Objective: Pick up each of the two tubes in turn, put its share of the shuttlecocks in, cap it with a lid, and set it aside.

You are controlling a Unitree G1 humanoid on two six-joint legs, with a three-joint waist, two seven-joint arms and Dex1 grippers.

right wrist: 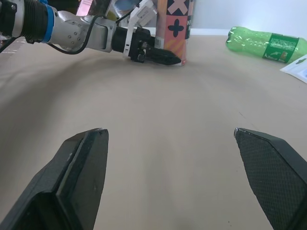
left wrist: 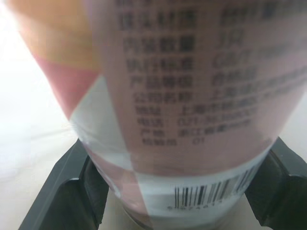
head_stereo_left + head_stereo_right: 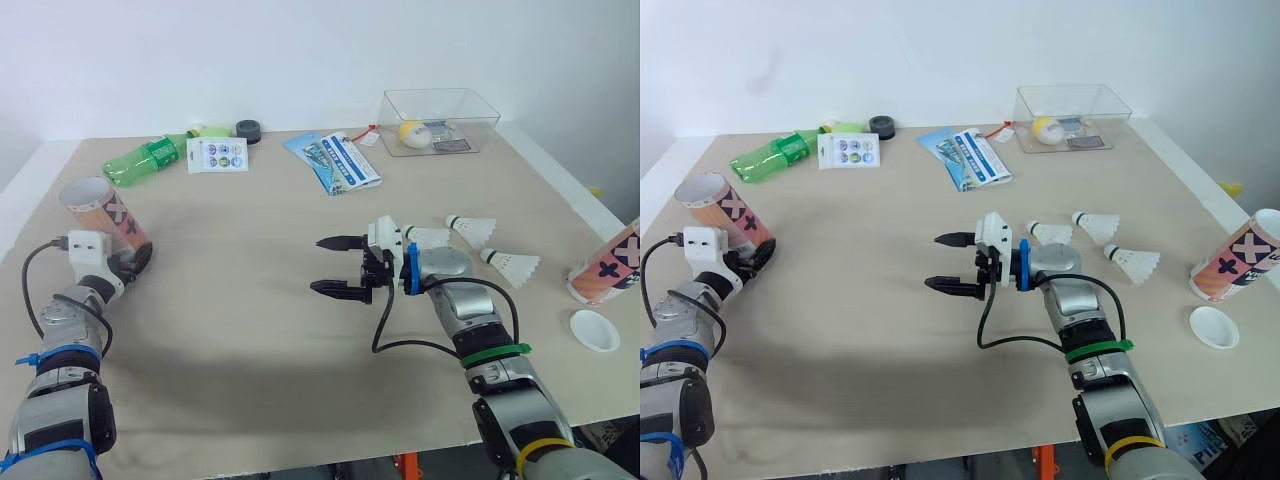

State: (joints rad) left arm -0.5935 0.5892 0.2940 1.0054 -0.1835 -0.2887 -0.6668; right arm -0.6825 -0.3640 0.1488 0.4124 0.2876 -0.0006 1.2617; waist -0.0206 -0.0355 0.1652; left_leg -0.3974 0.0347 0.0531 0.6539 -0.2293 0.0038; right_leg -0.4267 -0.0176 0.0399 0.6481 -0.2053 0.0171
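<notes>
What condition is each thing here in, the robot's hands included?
left gripper: shut on left tube.
left tube: uncapped, gripped at base.
right gripper: open, empty.
right tube: standing, ungripped.
lid: lying loose on table.
shuttlecocks: three, lying on table.
green bottle: on its side.
clear box: open-topped.

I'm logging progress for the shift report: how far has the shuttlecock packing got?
Done: one tube; the right one looks capped. In hand: the left gripper is shut on one tube; the open right gripper hovers over the table. Left: three shuttlecocks lie loose by the right arm, a white lid beside the finished tube at the table's right edge.
</notes>
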